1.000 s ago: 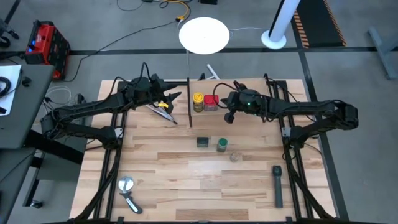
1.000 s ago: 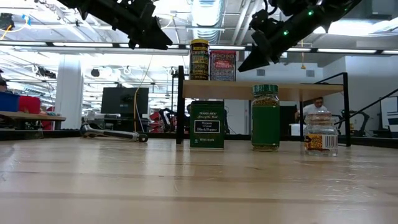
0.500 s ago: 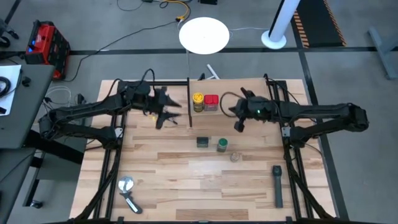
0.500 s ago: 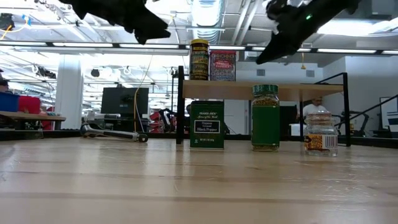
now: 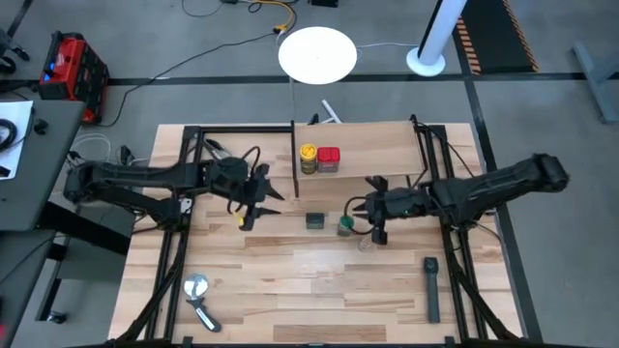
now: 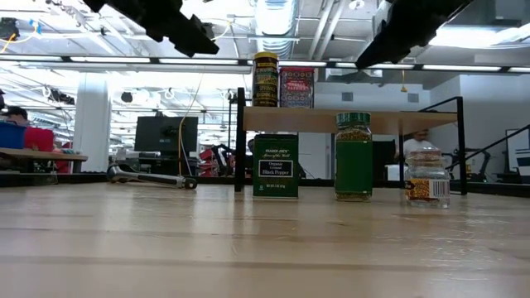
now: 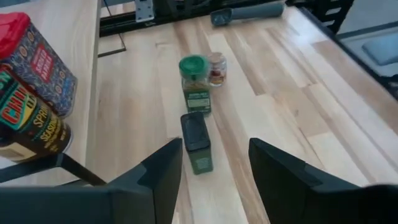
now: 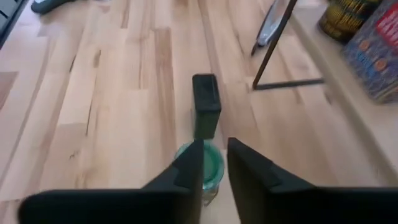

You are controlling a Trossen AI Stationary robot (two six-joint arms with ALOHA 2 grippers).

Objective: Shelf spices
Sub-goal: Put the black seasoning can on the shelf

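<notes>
Dropping away from the shelf (image 5: pixel 387 145), both arms have come down toward the loose spices over the last second.

- Green jar (image 8: pixel 208 163): on the table, right under the right gripper (image 8: pixel 214 155) tips, lid showing through the gap. No contact that I can see.
- Right gripper: fingers parted only narrowly, holding nothing. It was up beside the red tin (image 5: pixel 329 159) a second ago and now sits low by the green jar.
- Grey tin (image 7: pixel 196 142): just ahead of the left gripper (image 7: pixel 214 149), roughly centred on its gap and just past the right gripper's tips.
- Left gripper: spread wide, empty. It has come down from beside the shelf post.
- Clear jar (image 5: pixel 366 244): just beside the right gripper, by the green jar, on the table.
- Yellow jar (image 5: pixel 308 158) and the red tin: on the shelf, touching or nearly so, well behind both grippers.
- Tongs (image 6: pixel 153 176) and black tool (image 5: pixel 431 288): lying on the table, away from both grippers.

Judgement: two spices are shelved and three are left. The right arm looks lined up for the green jar, and its fingers seem too close together to take the lid yet.
</notes>
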